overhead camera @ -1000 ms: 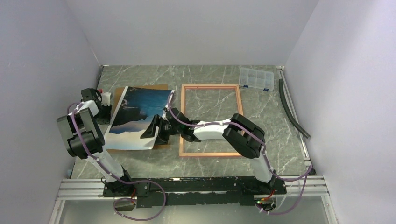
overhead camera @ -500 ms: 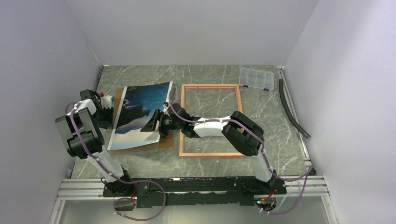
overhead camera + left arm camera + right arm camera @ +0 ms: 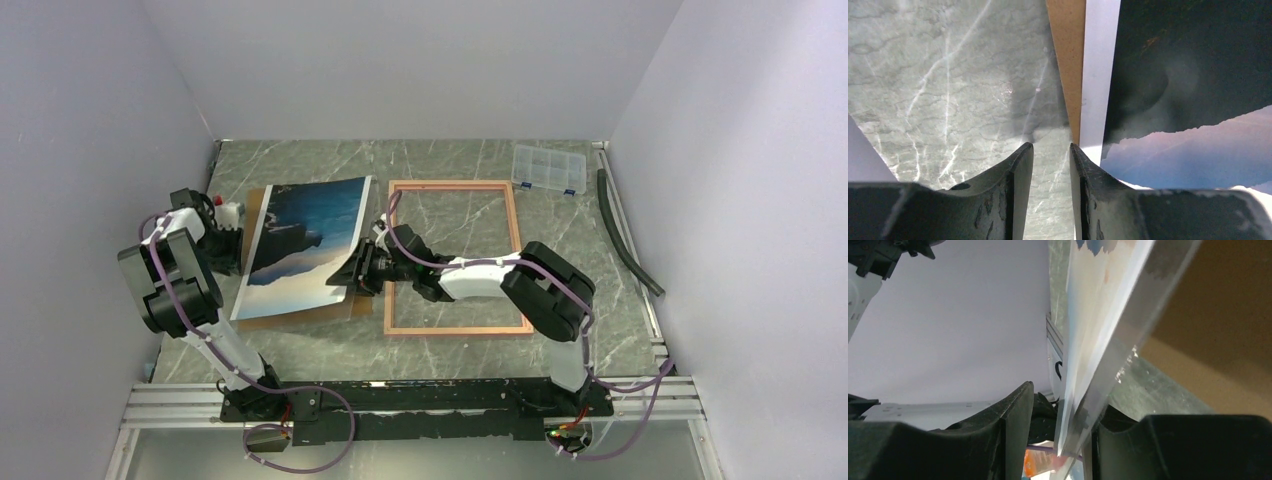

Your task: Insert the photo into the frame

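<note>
The photo, sea and dark mountains face up, lies on the brown backing board at left, its right edge raised. The frame lies flat just right of it, tan side up. My right gripper is at the photo's lower right edge. In the right wrist view its jaws stand open, and the photo's edge passes between them, close to the right finger. My left gripper sits at the photo's left edge; it is open over bare marble, its right finger over the white border.
A clear compartment box sits at the back right beside a black hose along the right wall. Walls close in left, back and right. An aluminium rail runs along the near edge.
My right gripper slid right, from over the photo to its right edge. The photo's right side lifted and the print turned slightly. The left arm barely moved.
</note>
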Robot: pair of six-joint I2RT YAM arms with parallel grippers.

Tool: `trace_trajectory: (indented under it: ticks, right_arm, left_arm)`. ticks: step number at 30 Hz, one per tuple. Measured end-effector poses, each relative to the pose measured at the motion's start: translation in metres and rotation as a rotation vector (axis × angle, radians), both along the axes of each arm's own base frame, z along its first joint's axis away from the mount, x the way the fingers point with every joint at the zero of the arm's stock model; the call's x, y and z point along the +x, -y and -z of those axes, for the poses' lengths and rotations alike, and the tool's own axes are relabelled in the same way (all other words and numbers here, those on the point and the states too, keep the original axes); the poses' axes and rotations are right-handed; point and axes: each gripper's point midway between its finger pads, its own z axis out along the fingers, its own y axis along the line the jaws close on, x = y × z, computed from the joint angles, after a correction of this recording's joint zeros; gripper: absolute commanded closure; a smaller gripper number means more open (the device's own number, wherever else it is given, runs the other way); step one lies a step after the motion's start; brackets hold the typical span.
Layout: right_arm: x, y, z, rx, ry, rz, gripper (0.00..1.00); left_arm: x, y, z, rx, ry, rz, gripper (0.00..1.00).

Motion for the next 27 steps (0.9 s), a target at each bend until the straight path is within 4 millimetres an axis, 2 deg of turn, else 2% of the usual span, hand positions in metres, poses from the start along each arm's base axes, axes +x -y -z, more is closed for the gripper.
trace_trajectory:
  ticks: [6,10,15,22,27]
  right_arm:
    - [0.001,0.004,-0.013,0.025,0.023,-0.001,0.84]
    - [0.004,0.008,-0.011,0.02,0.023,0.007,0.92]
    - [0.004,0.021,-0.011,-0.004,0.029,0.015,0.87]
    - [0.006,0.034,-0.037,0.003,0.091,0.016,0.81]
    - [0.007,0.043,-0.035,-0.004,0.09,0.02,0.66]
  left_arm:
    - [0.012,-0.006,-0.01,0.019,0.033,-0.001,0.61]
    - [0.012,-0.007,-0.011,0.025,0.034,-0.001,0.61]
    - [0.012,-0.007,-0.011,0.031,0.033,0.004,0.61]
    - [0.014,0.001,-0.007,0.033,0.026,0.029,0.61]
    - [0.013,0.009,-0.004,0.031,0.018,0.05,0.62]
